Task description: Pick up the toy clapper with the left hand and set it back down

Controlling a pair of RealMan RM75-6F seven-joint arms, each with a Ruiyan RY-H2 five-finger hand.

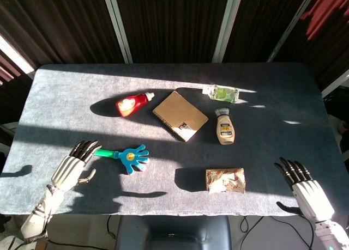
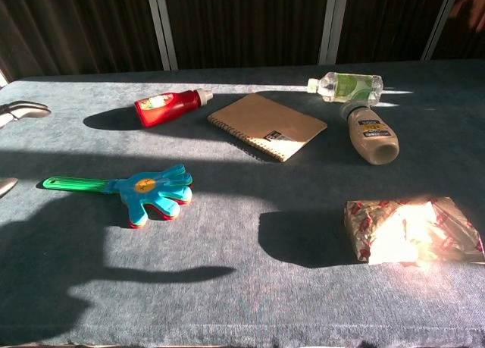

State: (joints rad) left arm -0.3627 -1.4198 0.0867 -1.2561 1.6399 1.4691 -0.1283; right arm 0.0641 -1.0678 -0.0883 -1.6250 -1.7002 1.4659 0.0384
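Head view: toy clapper (image 1: 126, 157) on table, just beyond left hand (image 1: 71, 166) fingertips.

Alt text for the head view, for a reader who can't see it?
A toy clapper lies on the table, just beyond the open left robot hand. Farther back are a red bottle, notebook and two more bottles.

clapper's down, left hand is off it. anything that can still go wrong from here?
Little, I think. The left hand is open with its fingertips just short of the toy clapper's green handle, so a forward drift might nudge it. The right hand hovers open at the table edge and may catch it if lowered.
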